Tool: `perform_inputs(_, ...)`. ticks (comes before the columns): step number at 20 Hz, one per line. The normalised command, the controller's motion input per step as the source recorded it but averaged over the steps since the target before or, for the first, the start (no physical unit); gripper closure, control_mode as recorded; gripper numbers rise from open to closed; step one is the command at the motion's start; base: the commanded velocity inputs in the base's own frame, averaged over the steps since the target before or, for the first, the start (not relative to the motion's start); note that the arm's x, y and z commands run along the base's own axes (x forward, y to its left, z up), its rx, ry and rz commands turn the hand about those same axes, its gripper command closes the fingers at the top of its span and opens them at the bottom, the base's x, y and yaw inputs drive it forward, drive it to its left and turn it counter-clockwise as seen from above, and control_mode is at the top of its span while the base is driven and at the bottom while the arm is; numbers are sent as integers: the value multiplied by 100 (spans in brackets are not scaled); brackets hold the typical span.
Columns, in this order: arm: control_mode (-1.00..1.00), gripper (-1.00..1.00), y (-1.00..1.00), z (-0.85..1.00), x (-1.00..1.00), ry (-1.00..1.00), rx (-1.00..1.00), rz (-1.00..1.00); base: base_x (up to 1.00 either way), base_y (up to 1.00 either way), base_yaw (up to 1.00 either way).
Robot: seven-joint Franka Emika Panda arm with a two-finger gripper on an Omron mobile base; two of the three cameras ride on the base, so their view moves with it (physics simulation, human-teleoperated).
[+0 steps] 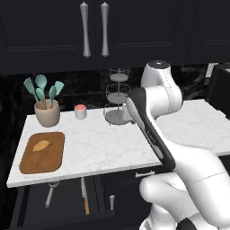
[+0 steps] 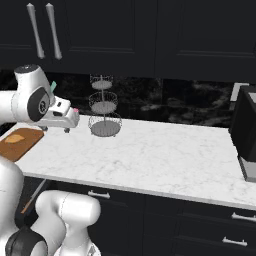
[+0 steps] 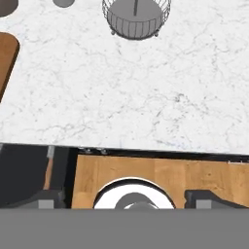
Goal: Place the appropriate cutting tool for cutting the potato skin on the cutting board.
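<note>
In the open drawer below the counter's front edge lie one slim grey metal peeler [image 1: 49, 196] and, apart to its right, one longer knife with an orange-brown handle [image 1: 85, 197]. The two-finger gripper [image 3: 124, 197] hangs above the counter's front edge, its dark tips set wide apart with nothing between them. On the white marble counter [image 1: 108, 148], one brown wooden cutting board [image 1: 42, 152] at the left carries one tan-orange potato [image 1: 42, 145]. Farther back stand one beige crock [image 1: 47, 113] holding five teal utensils [image 1: 42, 90], one small red-lidded jar [image 1: 80, 111] and one three-tier wire stand [image 1: 117, 99]. Dark cabinets [image 1: 54, 31] with two grey handles hang above.
</note>
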Motion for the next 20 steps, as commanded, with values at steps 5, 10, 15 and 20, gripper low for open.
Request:
perform_inputs(5,-100,-100,100,-15,-40,9,-9,-12,0,0,0)
perform_inputs(10,-100,-100,100,-27,-42,20,-3,-4,0,0,0)
perform_inputs(15,-100,-100,100,-43,-43,20,0,0,0,0,0)
perform_inputs(20,-100,-100,100,-75,-26,11,0,-1,0,0,0)
